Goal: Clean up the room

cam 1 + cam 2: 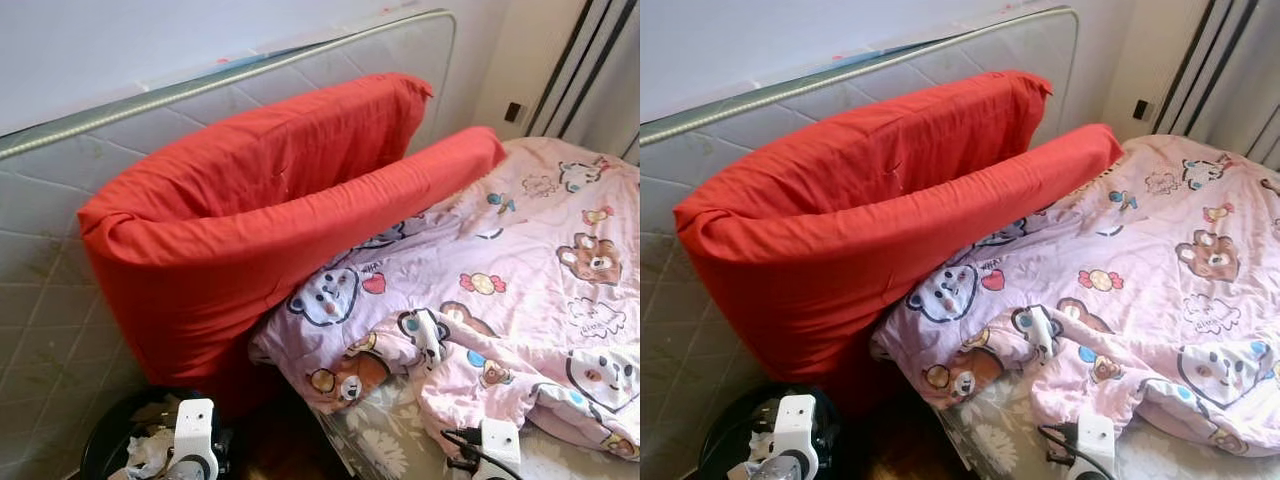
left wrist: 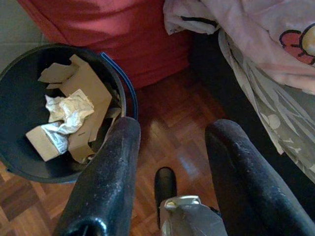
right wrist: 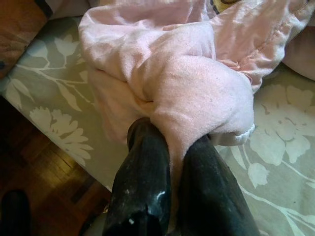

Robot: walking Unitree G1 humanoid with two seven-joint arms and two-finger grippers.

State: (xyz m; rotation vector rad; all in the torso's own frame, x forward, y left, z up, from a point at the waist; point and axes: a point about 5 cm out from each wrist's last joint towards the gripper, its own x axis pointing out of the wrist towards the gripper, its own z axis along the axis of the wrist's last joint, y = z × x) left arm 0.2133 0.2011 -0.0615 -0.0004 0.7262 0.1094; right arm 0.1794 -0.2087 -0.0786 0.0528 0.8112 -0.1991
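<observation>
**Soft quilt pinched at its near edge, bed half made**

The pink cartoon-print quilt (image 1: 520,280) lies rumpled across the bed, bunched toward the near corner where it spills over the grey floral sheet (image 3: 275,142). The right gripper (image 3: 174,152) has its jaws closed tight on a fold of that quilt's edge, the pink cloth squeezed up between the two black fingers and bulging out above them.

The quilt looks light, limp and thickly padded. It will drape and drag rather than hold any shape, so a pull at one fold will likely move only that corner and leave the rest heaped. It is not fragile and not slippery; the seamed hem visible just above the pinch gives a firmer, less stretchy hold than the loose middle. A grip at the corner or along the hem seems best for spreading it flat, with a long, low pull.

The left gripper (image 2: 170,162) hangs over the parquet floor (image 2: 177,113) with its jaws wide apart and nothing between them, just beside a black bin (image 2: 19,162) holding crumpled paper and cardboard scraps. A folded red mattress pad leans against the upright mattress (image 1: 60,300) at the head of the bed, overlapping the quilt's upper edge, which may snag it when pulled.
</observation>
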